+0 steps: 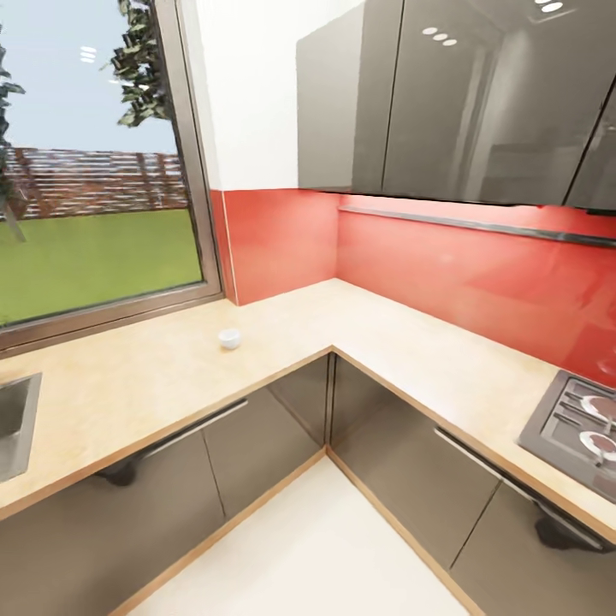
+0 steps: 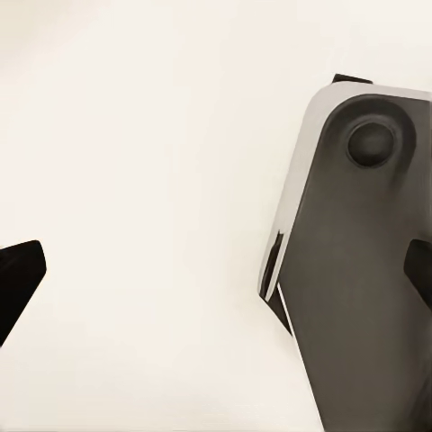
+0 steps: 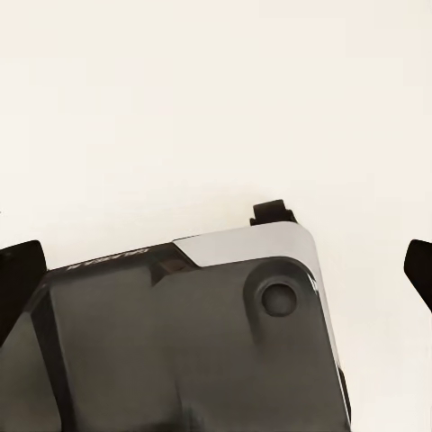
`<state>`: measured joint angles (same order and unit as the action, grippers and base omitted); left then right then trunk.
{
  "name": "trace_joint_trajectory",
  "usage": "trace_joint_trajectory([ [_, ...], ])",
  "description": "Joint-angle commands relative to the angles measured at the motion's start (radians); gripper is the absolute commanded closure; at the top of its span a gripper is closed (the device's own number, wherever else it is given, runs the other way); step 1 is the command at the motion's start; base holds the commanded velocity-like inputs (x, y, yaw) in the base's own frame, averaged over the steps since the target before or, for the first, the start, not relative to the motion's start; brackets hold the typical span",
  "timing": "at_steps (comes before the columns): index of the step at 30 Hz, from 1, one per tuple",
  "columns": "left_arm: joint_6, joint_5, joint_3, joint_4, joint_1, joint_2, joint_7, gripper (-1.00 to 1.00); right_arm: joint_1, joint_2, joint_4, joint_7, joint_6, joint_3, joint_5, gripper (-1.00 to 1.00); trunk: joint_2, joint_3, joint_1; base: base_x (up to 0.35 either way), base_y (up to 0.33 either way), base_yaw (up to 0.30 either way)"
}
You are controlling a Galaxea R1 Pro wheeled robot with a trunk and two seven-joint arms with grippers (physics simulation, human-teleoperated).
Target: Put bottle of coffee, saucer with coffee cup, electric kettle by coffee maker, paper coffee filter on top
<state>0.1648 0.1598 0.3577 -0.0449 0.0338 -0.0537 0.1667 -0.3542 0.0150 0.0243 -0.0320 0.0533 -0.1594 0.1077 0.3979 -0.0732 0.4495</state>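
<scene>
**Robot faces the corner of the table, both hands empty and spread**

The head view looks down on an L-shaped light-wood table (image 1: 411, 342) set into a corner, with a red backsplash (image 1: 445, 265), glossy grey wall cabinets (image 1: 462, 94) above and grey drawer fronts (image 1: 257, 445) below. A steel sink (image 1: 13, 423) shows at the left edge under a window (image 1: 94, 171), and a gas hob (image 1: 577, 423) sits at the right edge. A small white cup-like thing (image 1: 229, 338) stands alone on the table near the window; it may be the coffee cup, but it is too small to tell.

In the left wrist view, the left hand (image 2: 216, 270) hangs over the pale floor (image 2: 135, 135), its dark fingertips (image 2: 18, 274) set wide apart with nothing between them. The right hand (image 3: 216, 261) in the right wrist view is likewise wide and empty, above part of the robot's grey base (image 3: 180, 342).

The step in hand looks like travel or searching, with nothing yet gathered. The risk from here is mostly misjudgement: taking the small white thing for the saucer or filter, or choosing a spot by the hob or sink where the station would crowd. Driving closer with the arms low could also knock the drawer fronts.
</scene>
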Motion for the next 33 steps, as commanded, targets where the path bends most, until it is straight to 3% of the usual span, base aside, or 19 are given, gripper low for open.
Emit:
trace_joint_trajectory([
  [1,0.004,0.010,0.007,0.002,0.001,0.000,0.004,-1.00,0.000,0.000,0.002,-0.003,0.005,-0.002,0.010,-1.00,0.002,-0.002,0.001,0.000,0.000,0.281],
  [33,0.004,0.015,0.005,0.002,0.001,0.001,0.004,-1.00,0.000,0.000,0.002,-0.003,0.005,-0.002,0.010,-1.00,0.002,0.018,0.001,0.000,-0.002,0.274],
])
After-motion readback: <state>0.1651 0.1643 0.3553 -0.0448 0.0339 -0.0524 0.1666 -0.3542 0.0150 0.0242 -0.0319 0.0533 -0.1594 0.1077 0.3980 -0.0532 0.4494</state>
